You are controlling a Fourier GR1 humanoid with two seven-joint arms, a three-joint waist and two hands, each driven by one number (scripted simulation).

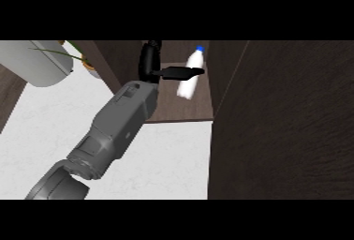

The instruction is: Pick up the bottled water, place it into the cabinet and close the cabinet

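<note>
The water bottle (187, 87), white with a blue cap, stands slightly tilted on the dark wooden floor of the open cabinet (181, 111). My left hand (149, 60) reaches into the cabinet just left of the bottle. Its fingers point straight up and are apart from the bottle. The thumb (181, 72) sticks out to the right and crosses in front of the bottle's upper half, so the hand is open. The cabinet door (280, 122) hangs open at the right and fills that side of the head view. My right hand does not show.
A white marble counter (173, 159) lies below the cabinet. At the upper left stand a white appliance (38, 63) and a potted plant (88, 61). The cabinet's left wall (117, 61) rises close beside my forearm.
</note>
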